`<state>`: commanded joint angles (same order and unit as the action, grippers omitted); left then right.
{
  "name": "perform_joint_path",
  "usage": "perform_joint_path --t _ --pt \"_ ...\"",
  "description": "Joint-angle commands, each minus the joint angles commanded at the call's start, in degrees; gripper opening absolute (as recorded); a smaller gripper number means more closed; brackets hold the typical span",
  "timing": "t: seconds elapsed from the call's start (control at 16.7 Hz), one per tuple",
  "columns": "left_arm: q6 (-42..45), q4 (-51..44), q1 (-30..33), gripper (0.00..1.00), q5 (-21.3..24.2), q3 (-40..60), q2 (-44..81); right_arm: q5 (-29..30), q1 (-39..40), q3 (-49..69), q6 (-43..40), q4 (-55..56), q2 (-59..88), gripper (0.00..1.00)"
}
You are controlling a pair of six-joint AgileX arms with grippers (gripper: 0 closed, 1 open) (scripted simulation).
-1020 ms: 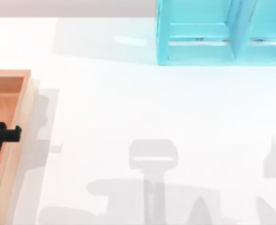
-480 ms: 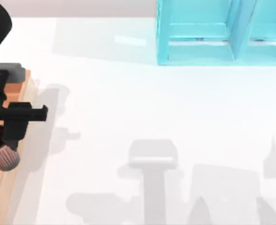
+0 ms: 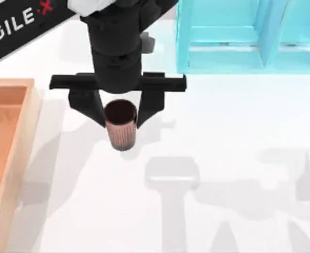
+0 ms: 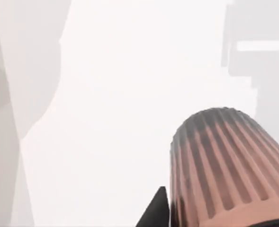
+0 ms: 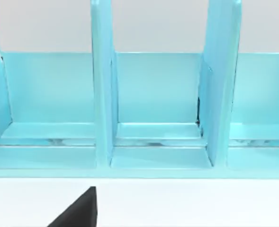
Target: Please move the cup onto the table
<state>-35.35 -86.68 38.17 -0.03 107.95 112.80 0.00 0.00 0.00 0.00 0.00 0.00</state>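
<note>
The copper-toned ribbed cup (image 3: 121, 125) stands upright between the black fingers of my left gripper (image 3: 120, 113), which is shut on it near the rim. It hangs over the white table (image 3: 233, 132), to the right of the tray and left of centre. In the left wrist view the cup (image 4: 224, 165) has its closed base toward the bare table (image 4: 111, 118), with one fingertip (image 4: 156, 213) beside it. I cannot tell whether the base touches the surface. A dark edge of my right gripper (image 5: 77, 210) faces the shelf unit.
An orange-brown wooden tray (image 3: 28, 113) lies along the table's left edge. A light blue shelf unit (image 3: 223, 39) stands at the back right, its open compartments (image 5: 156, 94) close before the right wrist. White surface stretches in front of the cup and to its right.
My left arm has swung right from over the tray, carrying the cup out above the white table. The tray now lies uncovered.
</note>
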Motion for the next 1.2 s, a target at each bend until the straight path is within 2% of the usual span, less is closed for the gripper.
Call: perform_joint_path --t 0.24,0.48,0.9,1.2 --pt "-10.75 -2.10 10.84 0.00 -0.17 16.15 11.61 0.00 0.00 0.00 0.00 0.00 0.00 1.00" --pt "-17.33 -3.68 16.35 0.00 -0.25 23.44 18.54 0.00 0.00 0.00 0.00 0.00 0.00 1.00" --pt "-17.63 -2.98 16.42 0.00 -0.55 23.15 18.78 0.00 0.00 0.00 0.00 0.00 0.00 1.00" --pt "-17.56 3.23 16.45 0.00 0.30 15.36 18.04 0.00 0.00 0.00 0.00 0.00 0.00 1.00"
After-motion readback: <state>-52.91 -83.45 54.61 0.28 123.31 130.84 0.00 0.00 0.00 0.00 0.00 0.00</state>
